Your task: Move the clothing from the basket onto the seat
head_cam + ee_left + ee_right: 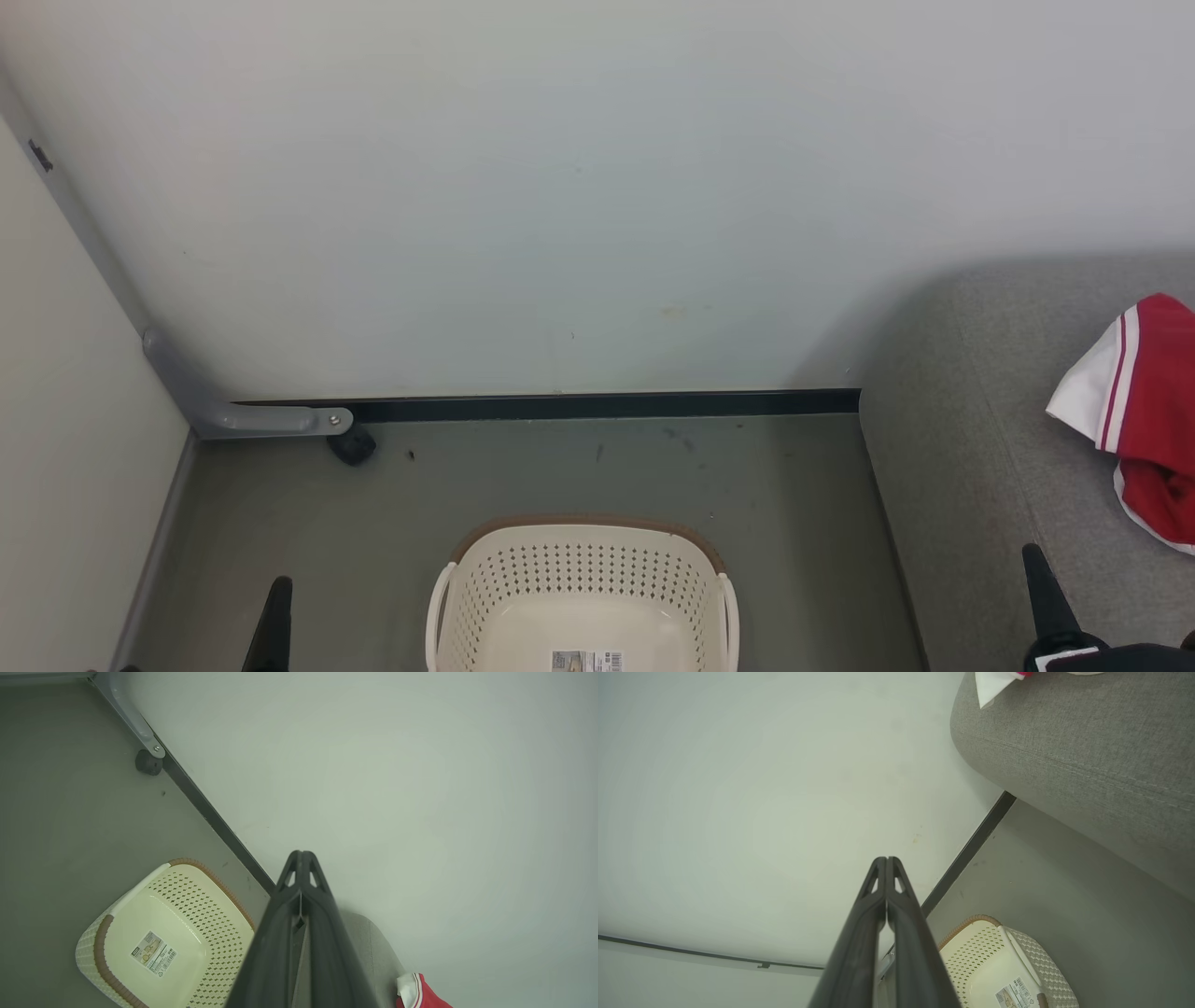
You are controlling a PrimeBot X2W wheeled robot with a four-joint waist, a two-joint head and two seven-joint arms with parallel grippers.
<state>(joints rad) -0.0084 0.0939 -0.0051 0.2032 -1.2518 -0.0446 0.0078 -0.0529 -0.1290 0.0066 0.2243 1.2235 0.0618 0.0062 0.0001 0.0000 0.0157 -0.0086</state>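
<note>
Head view: soft red-and-white fabric clothing [1153, 411], probably light, limp and best pinched at a fold, lies on the grey woven seat [971, 448], outside the cream perforated plastic basket [579, 569]; left wrist view: left gripper [302, 858] closed, empty; right wrist view: right gripper [886, 861] likewise.

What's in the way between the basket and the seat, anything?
Nothing visible. Just bare floor lies between the basket and the seat. The clothes lie on the seat, and what shows of the basket's inside holds only a label.
</note>
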